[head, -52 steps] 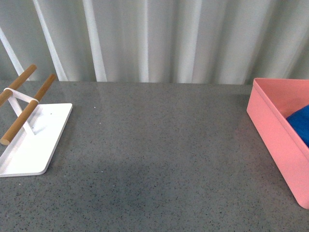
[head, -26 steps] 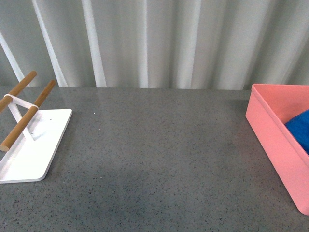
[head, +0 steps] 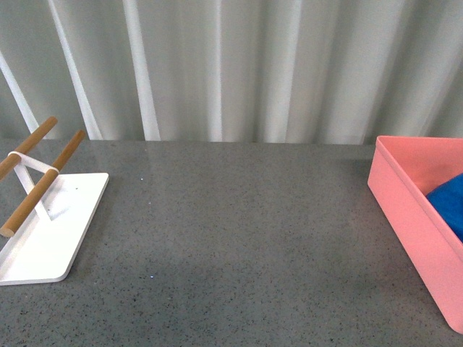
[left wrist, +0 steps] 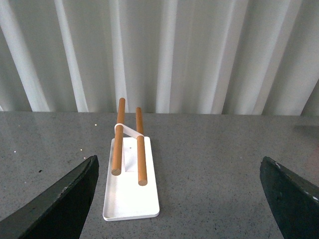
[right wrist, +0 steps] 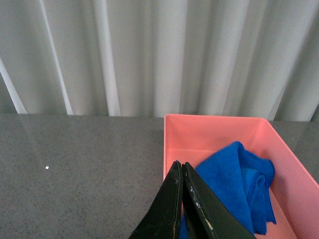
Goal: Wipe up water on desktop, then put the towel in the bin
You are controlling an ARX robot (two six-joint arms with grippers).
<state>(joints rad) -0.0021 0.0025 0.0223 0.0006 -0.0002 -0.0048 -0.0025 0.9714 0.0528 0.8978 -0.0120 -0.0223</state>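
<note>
Desktop: the dark grey speckled desktop [head: 239,238] fills the front view. A few tiny bright dots sit on it; I cannot tell if they are water drops or just specks.
Bin: the salmon-pink plastic bin [head: 405,217] stands at the right edge of the desktop in the front view. In the right wrist view its walls [right wrist: 219,127] look straight and smooth.
Towel: the bright blue fuzzy towel [right wrist: 244,184] lies bunched and folded inside the bin, down on its floor. In the front view only a blue corner [head: 447,202] shows over the bin's wall.
Rack: a white rack [head: 51,231] with two wooden bars stands at the left of the desktop, well apart from the bin. The left wrist view shows it [left wrist: 130,191] from the end, the bars side by side and sloping up.
Left gripper: the left gripper [left wrist: 182,199] has its two dark fingers spread wide apart, with nothing between them. It is above the desktop, facing the rack.
Right gripper: the right gripper [right wrist: 182,172] has its two dark fingers pressed together, with nothing in them. It is just in front of the bin, close to the towel.
Back: white curtain folds [head: 231,65] hang behind the desktop.
Writing: no words or labels can be read on anything.
</note>
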